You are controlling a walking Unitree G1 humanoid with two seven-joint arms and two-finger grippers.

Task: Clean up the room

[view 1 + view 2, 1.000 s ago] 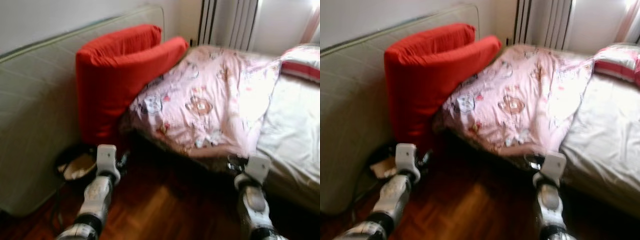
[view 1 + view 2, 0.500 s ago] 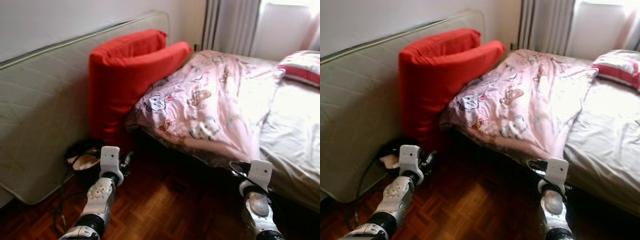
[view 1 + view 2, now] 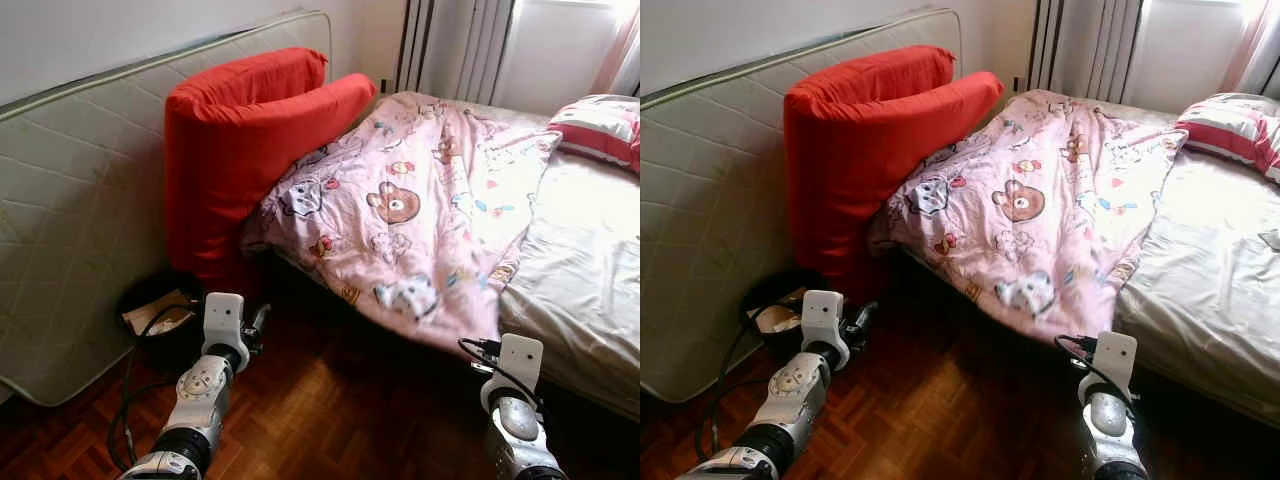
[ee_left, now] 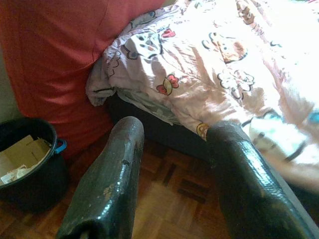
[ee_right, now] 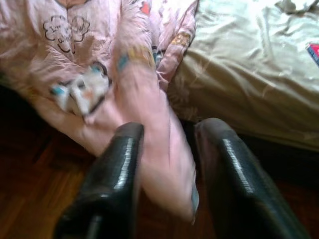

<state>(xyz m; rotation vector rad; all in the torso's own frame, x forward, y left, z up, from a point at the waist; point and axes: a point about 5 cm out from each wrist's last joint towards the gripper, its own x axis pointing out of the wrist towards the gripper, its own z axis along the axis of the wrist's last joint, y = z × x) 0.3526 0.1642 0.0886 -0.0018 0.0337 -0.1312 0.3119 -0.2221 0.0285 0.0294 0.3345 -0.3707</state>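
Note:
A pink cartoon-print duvet point(image 3: 420, 200) lies rumpled on the bed, one corner hanging over the side toward the wooden floor. A big red cushion point(image 3: 240, 150) leans between the bed and an upright grey-green mattress point(image 3: 70, 220). My left gripper point(image 4: 177, 132) is open, low over the floor, facing the duvet's edge and the cushion's foot. My right gripper point(image 5: 171, 127) is open just short of the hanging duvet corner point(image 5: 149, 129), with nothing held.
A black bucket point(image 3: 160, 310) holding cardboard stands on the floor by the cushion, with black cables point(image 3: 125, 420) looping beside it. A striped pillow point(image 3: 600, 125) and pale sheet point(image 3: 580, 260) lie on the bed's right side. A grey curtain hangs behind the bed.
The whole picture has shifted and sharpened as the camera moved. Both arms stay low before me; the right one sits a little lower in the picture. The cushion lies as before, but the duvet's near corner now hangs lower over the bed's side.

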